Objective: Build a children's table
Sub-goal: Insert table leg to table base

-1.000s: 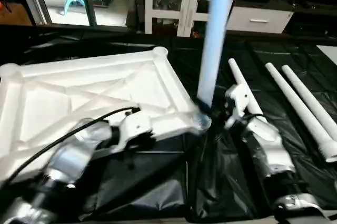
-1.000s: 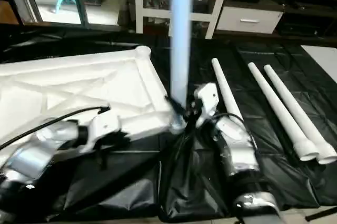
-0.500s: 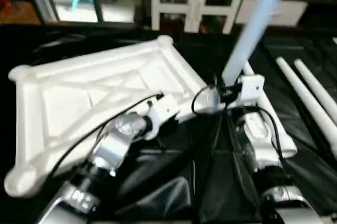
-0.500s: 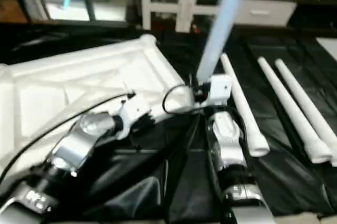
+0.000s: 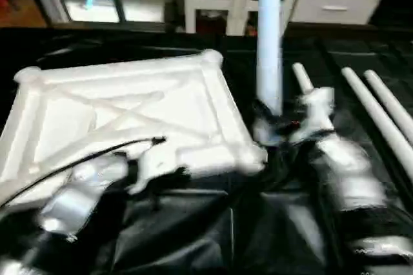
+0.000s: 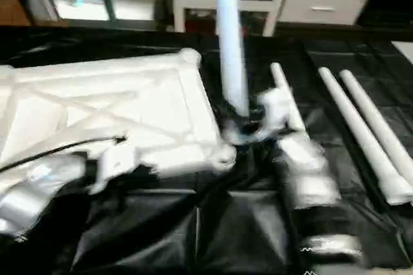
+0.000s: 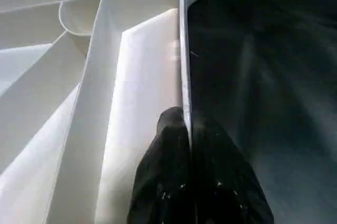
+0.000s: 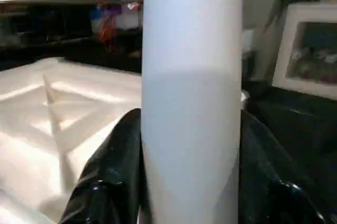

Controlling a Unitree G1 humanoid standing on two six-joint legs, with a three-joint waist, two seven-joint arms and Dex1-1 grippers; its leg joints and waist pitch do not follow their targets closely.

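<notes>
Head view: the white table top (image 5: 129, 113) lay ribs-up on black sheeting (image 5: 258, 236), three spare legs (image 6: 361, 126) off to the right. Right gripper (image 5: 279, 125) held one leg (image 5: 268, 36) upright beside the near corner socket (image 5: 255, 156).

Left wrist: left gripper (image 7: 189, 129) pinched the top's rim.

Right wrist: fingers (image 8: 110, 171) hugged the leg. Probably next: seat it in that socket.

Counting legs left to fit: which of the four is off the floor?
The leg standing upright in the right gripper; the other three lie flat.
</notes>
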